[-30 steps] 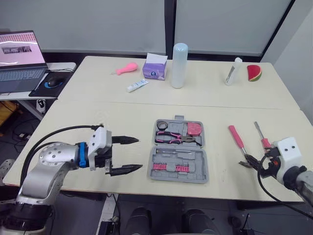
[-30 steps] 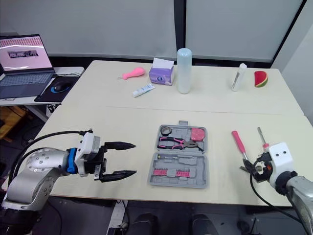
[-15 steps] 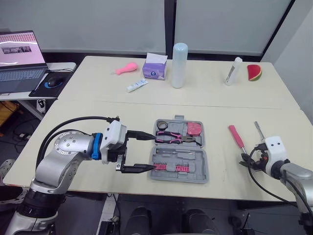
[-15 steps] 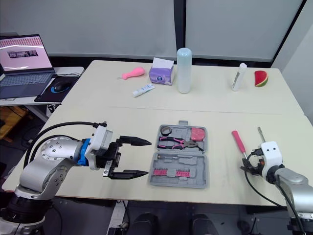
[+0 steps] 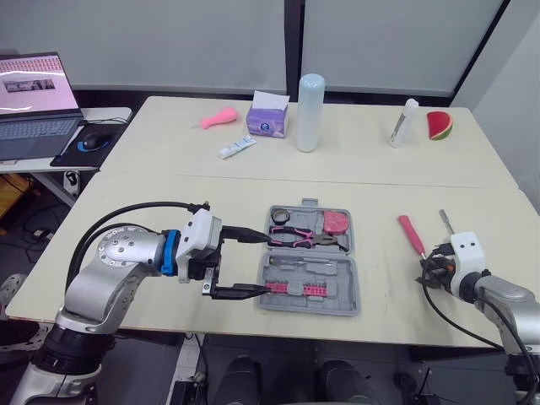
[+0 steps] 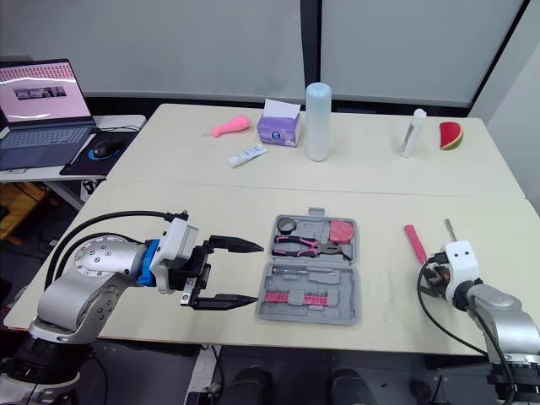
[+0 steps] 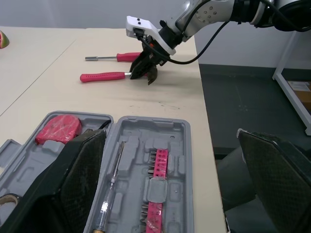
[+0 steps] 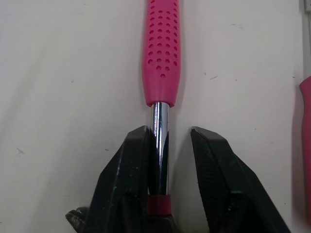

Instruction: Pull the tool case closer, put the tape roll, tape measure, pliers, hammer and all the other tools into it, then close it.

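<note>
Tool case [image 5: 348,291] lies open near the middle of the table's [image 5: 169,194] front edge; pliers [image 5: 304,240], tape measure [image 5: 336,221] and tape roll [image 5: 280,217] sit in its far half. Left gripper [image 5: 253,264] is spread wide with nothing in it, fingertips at the case's left edge. Hammer [image 5: 411,236] lies flat toward the right edge, screwdriver [image 7: 124,57] just beside it. Right gripper [image 8: 171,136] straddles the hammer's metal shaft, narrowly open: one finger touches the shaft, the other has a small gap.

no text, label or number can be read on anything here.
</note>
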You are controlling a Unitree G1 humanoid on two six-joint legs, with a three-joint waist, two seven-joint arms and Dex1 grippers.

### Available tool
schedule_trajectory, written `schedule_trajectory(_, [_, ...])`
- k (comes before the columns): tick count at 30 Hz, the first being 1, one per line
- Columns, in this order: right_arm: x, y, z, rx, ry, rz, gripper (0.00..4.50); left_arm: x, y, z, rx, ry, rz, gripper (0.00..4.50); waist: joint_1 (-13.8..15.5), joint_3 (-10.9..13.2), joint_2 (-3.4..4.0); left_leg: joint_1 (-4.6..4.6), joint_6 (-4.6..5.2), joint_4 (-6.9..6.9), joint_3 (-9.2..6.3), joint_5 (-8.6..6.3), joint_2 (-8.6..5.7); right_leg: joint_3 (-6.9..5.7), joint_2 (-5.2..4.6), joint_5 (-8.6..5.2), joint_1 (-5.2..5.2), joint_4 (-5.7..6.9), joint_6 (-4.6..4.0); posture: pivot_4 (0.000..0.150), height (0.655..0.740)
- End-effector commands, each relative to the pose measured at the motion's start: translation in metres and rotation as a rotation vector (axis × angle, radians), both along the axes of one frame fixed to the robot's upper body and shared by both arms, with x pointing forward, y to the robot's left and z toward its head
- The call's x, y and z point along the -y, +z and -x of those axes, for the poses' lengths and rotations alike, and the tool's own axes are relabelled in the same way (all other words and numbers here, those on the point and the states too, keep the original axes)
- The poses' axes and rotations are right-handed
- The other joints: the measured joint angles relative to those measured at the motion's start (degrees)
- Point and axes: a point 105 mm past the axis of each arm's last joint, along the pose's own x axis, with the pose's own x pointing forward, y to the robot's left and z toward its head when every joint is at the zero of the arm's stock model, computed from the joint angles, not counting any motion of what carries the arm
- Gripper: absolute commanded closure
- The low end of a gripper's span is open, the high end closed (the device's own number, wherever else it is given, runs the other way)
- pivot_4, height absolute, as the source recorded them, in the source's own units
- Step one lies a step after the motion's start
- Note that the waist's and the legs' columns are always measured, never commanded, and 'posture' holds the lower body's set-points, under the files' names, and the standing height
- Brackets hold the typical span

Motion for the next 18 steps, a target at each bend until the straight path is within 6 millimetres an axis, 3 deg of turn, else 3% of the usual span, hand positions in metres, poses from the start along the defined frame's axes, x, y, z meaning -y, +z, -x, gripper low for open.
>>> schedule_trajectory(1, [0.001, 0.008, 0.000, 0.048, 0.011, 0.012, 3.94, 0.000, 0.005, -0.003, 0.037, 0.006, 0.001, 0.00, 0.0, 0.0, 0.00, 0.00, 0.00, 0.00, 0.00, 0.00, 0.00, 0.00, 0.00, 0.00, 0.00, 0.00, 0.00, 0.150, 0.6921])
schedule_trajectory(3, [0.001, 0.012, 0.000, 0.067, 0.017, 0.016, 4.26, -0.003, 0.005, -0.007, 0.046, 0.027, -0.001, 0.00, 0.0, 0.0, 0.00, 0.00, 0.00, 0.00, 0.00, 0.00, 0.00, 0.00, 0.00, 0.00, 0.00, 0.00, 0.00, 0.150, 0.6921])
schedule_trajectory(10, [-0.012, 0.034, 0.011, 0.090, 0.175, 0.110, 4.29, -0.021, 0.004, -0.016, 0.056, 0.096, -0.031, 0.00, 0.0, 0.1, 0.09, -0.05, 0.00, 0.00, 0.01, 0.00, -0.02, 0.00, 0.00, 0.00, -0.04, -0.01, 0.00, 0.150, 0.6921])
schedule_trajectory(14, [-0.042, 0.060, 0.026, 0.051, 0.401, 0.177, 4.29, -0.042, -0.007, -0.014, 0.058, 0.118, -0.122, 0.00, -0.3, 0.2, 0.26, -0.02, 0.00, 0.00, 0.04, 0.00, 0.03, 0.02, 0.00, 0.00, -0.08, 0.02, 0.00, 0.150, 0.6921])
schedule_trajectory(18, [-0.074, 0.073, 0.043, -0.034, 0.623, 0.222, 4.29, -0.057, -0.017, -0.012, 0.060, 0.128, -0.197, 0.00, -0.1, 0.2, 0.25, 0.00, 0.01, -0.02, -0.07, 0.00, 0.08, -0.02, 0.01, 0.00, -0.06, 0.01, 0.00, 0.150, 0.6921])
